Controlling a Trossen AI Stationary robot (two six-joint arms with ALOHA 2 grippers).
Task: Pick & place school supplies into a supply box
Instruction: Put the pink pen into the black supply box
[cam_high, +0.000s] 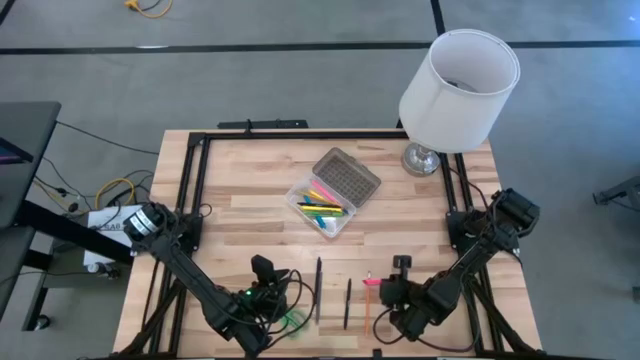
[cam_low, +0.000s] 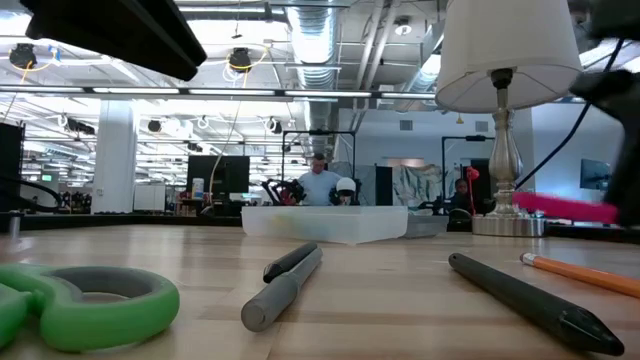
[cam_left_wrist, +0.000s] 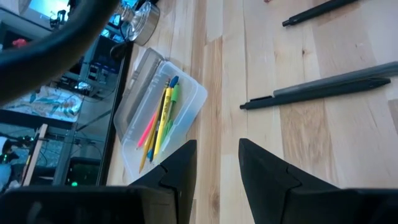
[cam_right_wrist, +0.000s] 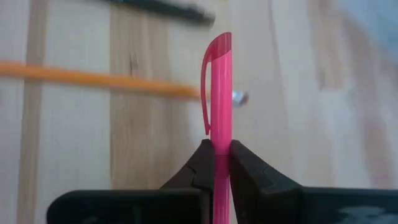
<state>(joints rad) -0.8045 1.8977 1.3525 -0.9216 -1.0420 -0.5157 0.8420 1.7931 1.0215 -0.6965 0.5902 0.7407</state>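
Pink pen (cam_right_wrist: 221, 93) in right gripper (cam_right_wrist: 215, 158); seemingly above tabletop by the orange pencil.

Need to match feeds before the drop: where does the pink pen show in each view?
High: pink pen at the right hand.
Low: far right, raised.
Left wrist: not in view.
Right wrist: centre, clamped upright.
Shared landmark: orange pencil beside it.

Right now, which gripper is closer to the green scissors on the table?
Left. The left gripper, fingers open, hangs right beside the green scissors at the table's front edge. The right gripper is farther off, past the black pens, clamped on a pink pen.
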